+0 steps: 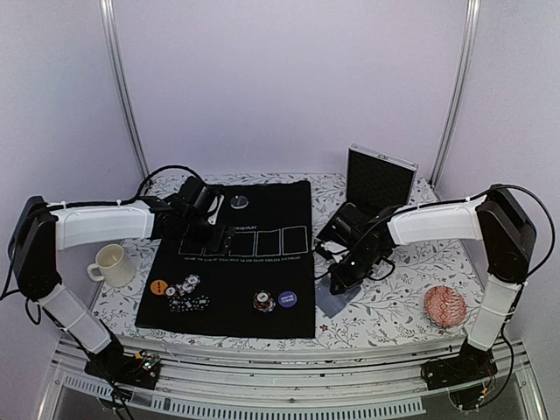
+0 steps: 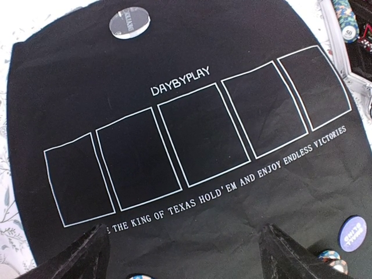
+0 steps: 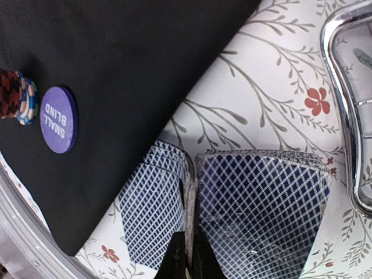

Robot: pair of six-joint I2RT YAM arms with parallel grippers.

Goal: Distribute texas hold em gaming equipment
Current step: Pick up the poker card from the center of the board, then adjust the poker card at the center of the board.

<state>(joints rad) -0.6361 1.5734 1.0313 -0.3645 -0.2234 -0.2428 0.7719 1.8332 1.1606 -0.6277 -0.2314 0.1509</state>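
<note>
Black mat (image 1: 262, 210), floral table (image 1: 394, 306), white walls (image 1: 289, 79); left tool (image 2: 185, 229) wide, right tool (image 3: 189, 238) closed.

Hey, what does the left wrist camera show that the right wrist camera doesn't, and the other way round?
Only the left wrist view shows the five white card outlines printed on the mat, the silver button disc above them, and the open left gripper. Only the right wrist view shows the blue lattice-backed playing cards lying beside the mat, with the right gripper shut at them. Both show the black mat, the purple small blind button and the chip stack next to it.
</note>
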